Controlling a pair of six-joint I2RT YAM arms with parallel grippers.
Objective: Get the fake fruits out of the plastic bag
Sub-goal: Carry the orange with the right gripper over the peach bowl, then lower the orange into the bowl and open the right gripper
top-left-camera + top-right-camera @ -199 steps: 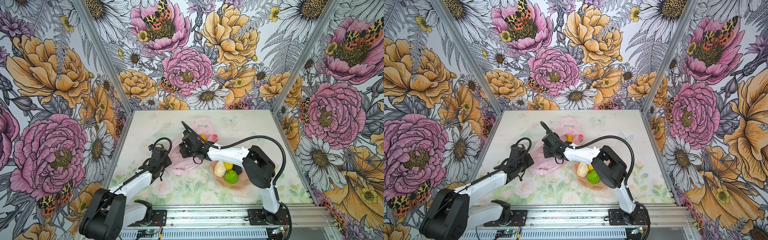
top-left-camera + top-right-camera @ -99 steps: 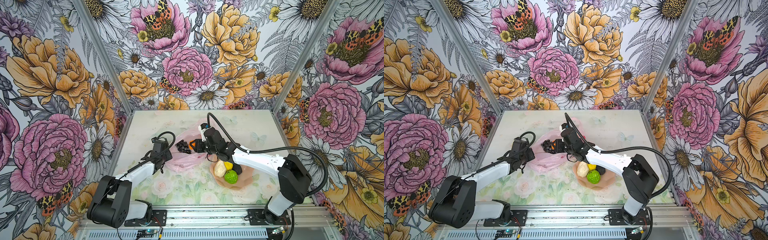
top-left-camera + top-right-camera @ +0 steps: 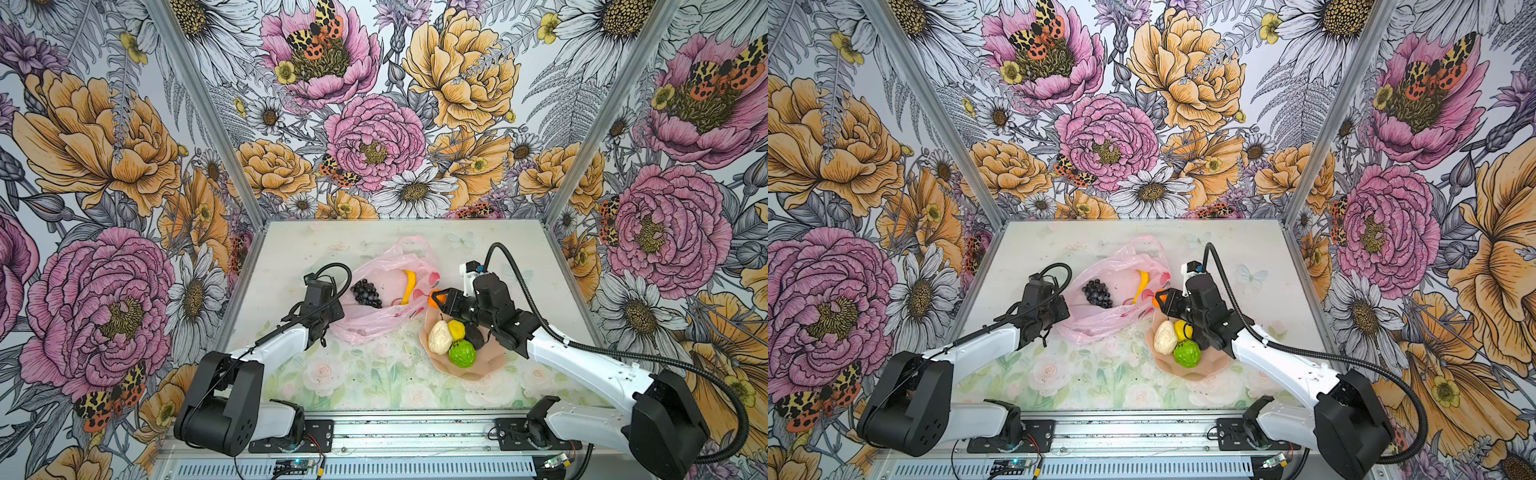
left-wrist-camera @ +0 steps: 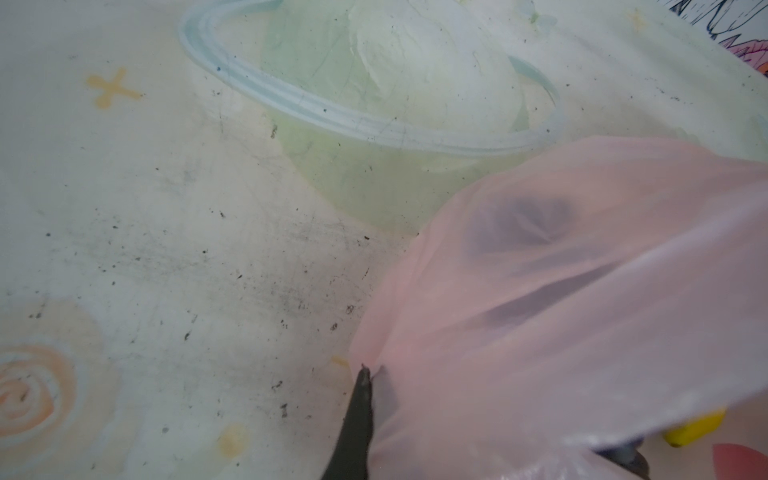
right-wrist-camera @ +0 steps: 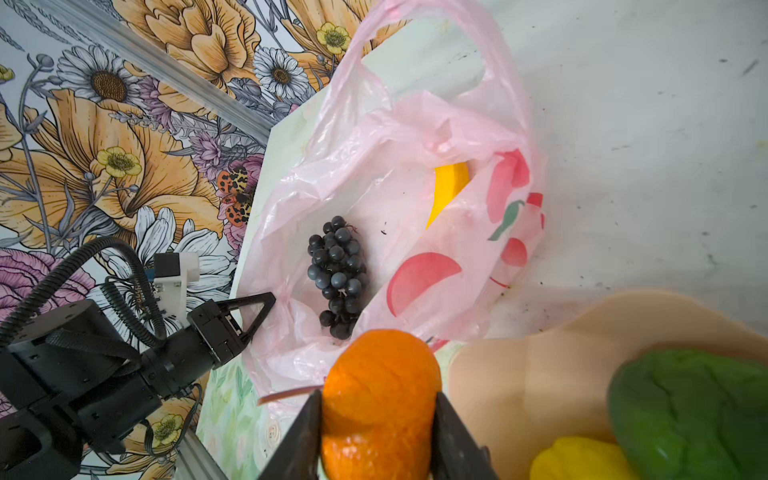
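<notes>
A: Where is the orange (image 5: 380, 374)?
B: Clamped in the right gripper (image 5: 378, 397), at the plastic bag's (image 3: 374, 326) 3 o'clock edge; grape bunch (image 3: 366, 293) and banana (image 3: 409, 286) lie inside. The left gripper (image 5: 268, 298) pinches the 8 o'clock rim.
A: Next?
B: Probably release over the dish (image 3: 486, 368), 4 o'clock.

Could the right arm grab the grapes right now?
Probably not yet: the right gripper is shut on the orange. Otherwise the grape bunch lies uncovered in the open plastic bag.
</notes>
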